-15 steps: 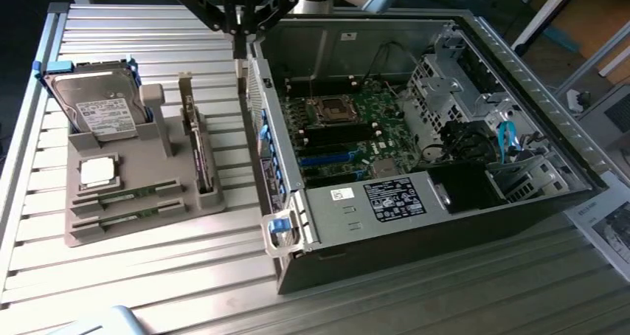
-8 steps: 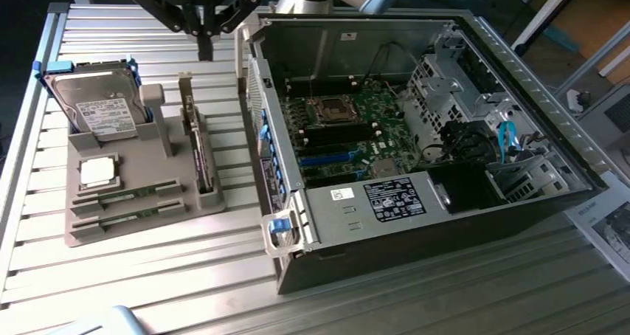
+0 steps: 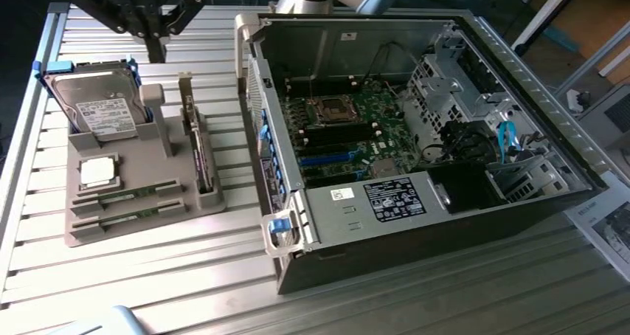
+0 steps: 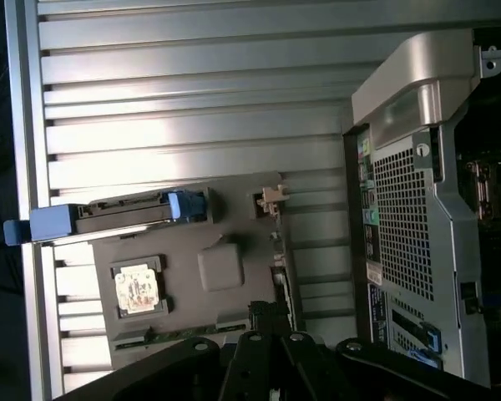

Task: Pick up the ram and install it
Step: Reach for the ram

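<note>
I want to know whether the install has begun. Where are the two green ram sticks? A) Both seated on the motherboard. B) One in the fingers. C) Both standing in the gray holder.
C: one ram stick and the second ram stick stand on edge side by side in the gray holder, on the exterior view's left of the computer case.

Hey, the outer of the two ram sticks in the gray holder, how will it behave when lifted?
The ram looks slim and flat, so probably light and fairly stiff. It sits in a slot of the gray holder, so it may bind if pulled up crooked. A bare board, likely fragile under a hard pinch.
</note>
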`<state>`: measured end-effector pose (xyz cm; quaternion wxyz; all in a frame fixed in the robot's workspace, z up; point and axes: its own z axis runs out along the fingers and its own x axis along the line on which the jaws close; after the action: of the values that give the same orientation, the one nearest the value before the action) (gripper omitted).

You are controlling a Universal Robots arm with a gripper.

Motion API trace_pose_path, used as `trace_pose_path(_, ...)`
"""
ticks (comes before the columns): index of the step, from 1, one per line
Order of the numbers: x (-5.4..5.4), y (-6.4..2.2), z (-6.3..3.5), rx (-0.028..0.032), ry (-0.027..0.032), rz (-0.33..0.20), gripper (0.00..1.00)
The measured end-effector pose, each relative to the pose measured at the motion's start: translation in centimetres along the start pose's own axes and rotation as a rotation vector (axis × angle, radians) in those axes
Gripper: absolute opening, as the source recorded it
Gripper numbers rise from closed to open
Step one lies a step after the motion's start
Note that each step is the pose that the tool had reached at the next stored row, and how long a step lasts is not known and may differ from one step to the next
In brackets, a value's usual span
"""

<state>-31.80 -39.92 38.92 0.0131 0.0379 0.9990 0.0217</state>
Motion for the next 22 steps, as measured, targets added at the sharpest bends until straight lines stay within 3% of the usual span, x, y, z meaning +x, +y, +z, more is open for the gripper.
trace_pose_path(4,1.8,-0.14,-0.03,0.0,0.0,0.0,0.1)
trace_pose_path(10,5.4,-0.44,-0.1,0.0,0.0001,0.0,0.1)
trace_pose_path(19,5.5,-0.48,-0.11,0.0,0.0001,-0.002,0.1)
trace_pose_path(22,5.5,-0.51,-0.11,-0.0008,0.0017,-0.036,0.1)
